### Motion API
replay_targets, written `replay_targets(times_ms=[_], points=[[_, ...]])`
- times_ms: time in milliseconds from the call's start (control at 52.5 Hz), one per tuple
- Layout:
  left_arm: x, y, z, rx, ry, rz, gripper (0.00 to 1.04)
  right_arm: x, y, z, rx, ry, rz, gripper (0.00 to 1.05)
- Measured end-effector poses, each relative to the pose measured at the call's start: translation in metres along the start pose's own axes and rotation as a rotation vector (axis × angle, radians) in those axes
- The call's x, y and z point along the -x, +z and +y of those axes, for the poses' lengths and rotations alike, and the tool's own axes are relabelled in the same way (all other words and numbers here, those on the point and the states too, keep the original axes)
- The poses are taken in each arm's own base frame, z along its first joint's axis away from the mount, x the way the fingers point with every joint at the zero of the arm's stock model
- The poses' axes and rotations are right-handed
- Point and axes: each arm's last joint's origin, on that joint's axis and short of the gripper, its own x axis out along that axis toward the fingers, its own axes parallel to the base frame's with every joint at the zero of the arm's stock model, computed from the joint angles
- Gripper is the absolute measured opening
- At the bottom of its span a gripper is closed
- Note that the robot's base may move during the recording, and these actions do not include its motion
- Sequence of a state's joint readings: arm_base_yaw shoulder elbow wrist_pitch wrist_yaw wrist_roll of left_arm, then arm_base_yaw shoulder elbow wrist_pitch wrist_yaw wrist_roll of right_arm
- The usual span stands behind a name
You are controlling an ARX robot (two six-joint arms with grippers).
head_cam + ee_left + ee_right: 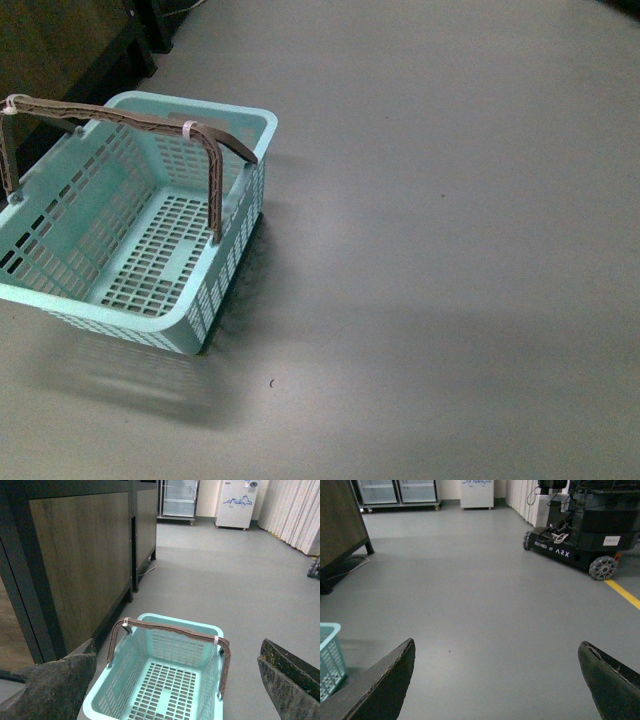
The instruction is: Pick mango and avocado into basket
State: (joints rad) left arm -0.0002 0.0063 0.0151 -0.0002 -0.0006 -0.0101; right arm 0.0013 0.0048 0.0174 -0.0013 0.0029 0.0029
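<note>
Step in hand: the start, searching for fruit; nothing is picked yet.

Basket stands on the grey floor, left of centre in the front view, upright, its brown handles raised over the opening; I can see the slotted bottom through it and it is empty.

Mango: not in any view; avocado: not in any view; I cannot say where either lies.

Left gripper: jaws wide, nothing between them; its camera looks down past the fingers onto the basket, with a dark wooden cabinet just beside it.

Right gripper: jaws wide too, nothing held; its view shows bare floor ahead, only a corner of the basket at the edge, and a black wheeled cart well apart across the room.

Neither arm shows in the front view.

Judgement: progress is nil, both items are outstanding; the next move calls for finding the fruit before any reach; I would turn a wrist camera or the base until the mango or avocado comes into view; the cabinet side looks the likeliest place, but that is a guess.

The raised handles cross the opening; any later drop must come in clear of them.
</note>
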Motion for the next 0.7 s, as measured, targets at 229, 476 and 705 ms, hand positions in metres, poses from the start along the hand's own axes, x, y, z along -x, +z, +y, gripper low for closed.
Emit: replay_targets(times_ms=[229, 476, 705], points=[[0.0, 0.0, 0.0, 0.0, 0.0, 0.0, 0.97, 0.0, 0.0, 0.0, 0.0, 0.0, 0.0, 0.96], [0.0, 0.0, 0.0, 0.0, 0.0, 0.0, 0.97, 0.0, 0.0, 0.0, 0.0, 0.0, 0.0, 0.96], [-0.007, 0.013, 0.003, 0.512, -0.079, 0.746, 0.97, 0.0, 0.0, 0.0, 0.0, 0.003, 0.0, 0.96]])
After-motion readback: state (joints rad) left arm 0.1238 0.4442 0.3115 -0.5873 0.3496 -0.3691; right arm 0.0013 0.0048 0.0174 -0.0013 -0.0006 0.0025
